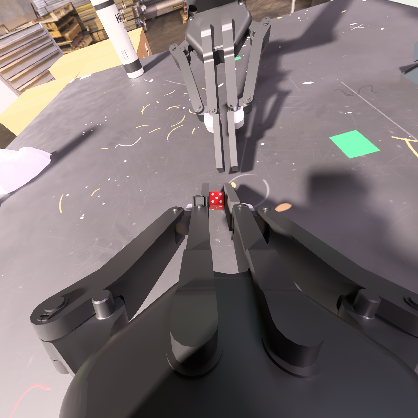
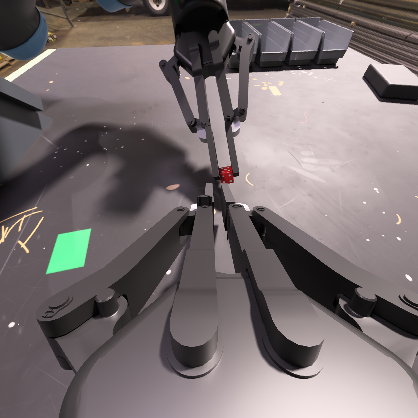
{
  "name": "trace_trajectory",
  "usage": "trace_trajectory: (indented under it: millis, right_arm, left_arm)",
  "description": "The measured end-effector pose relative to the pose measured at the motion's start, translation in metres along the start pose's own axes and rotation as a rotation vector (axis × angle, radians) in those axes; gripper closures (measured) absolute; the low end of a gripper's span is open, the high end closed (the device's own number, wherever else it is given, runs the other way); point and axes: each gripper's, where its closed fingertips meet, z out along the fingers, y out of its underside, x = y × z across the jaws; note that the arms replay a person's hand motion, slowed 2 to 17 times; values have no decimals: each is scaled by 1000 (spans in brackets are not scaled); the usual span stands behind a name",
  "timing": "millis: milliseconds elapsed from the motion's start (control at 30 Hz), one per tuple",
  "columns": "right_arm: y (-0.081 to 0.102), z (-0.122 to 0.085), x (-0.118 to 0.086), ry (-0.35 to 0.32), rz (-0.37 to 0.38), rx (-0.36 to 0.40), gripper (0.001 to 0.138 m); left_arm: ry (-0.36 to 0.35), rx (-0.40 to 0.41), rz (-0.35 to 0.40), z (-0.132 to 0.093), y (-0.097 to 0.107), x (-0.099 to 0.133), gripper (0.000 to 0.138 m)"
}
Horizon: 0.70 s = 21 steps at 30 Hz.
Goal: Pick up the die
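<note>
Scuffed grey table (image 1: 113, 226) | my left gripper (image 1: 216, 192) was clamped on the red die (image 1: 216, 198) | my right gripper (image 2: 219, 192) was slightly open, empty, just beside it

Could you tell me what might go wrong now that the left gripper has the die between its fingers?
1. The left gripper pinches the die at the very ends of its fingers, so a jolt could let it slip.
2. The right gripper sits slightly open just beyond the die, tips close to the left one's; moving forward may make them collide.
3. I cannot tell whether the die has left the table, so it might drag.
</note>
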Motion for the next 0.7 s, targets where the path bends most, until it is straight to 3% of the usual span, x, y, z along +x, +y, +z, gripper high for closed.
trace_trajectory:
  millis: [400, 700]
  right_arm:
    - [-5, -1, 10, 69, 2, 35, 118]
    - [-4, 2, 11, 89, -27, 19, 120]
  left_arm:
    - [-6, 4, 10, 0, 0, 0, 121]
    - [-16, 10, 27, -1, -1, 1, 121]
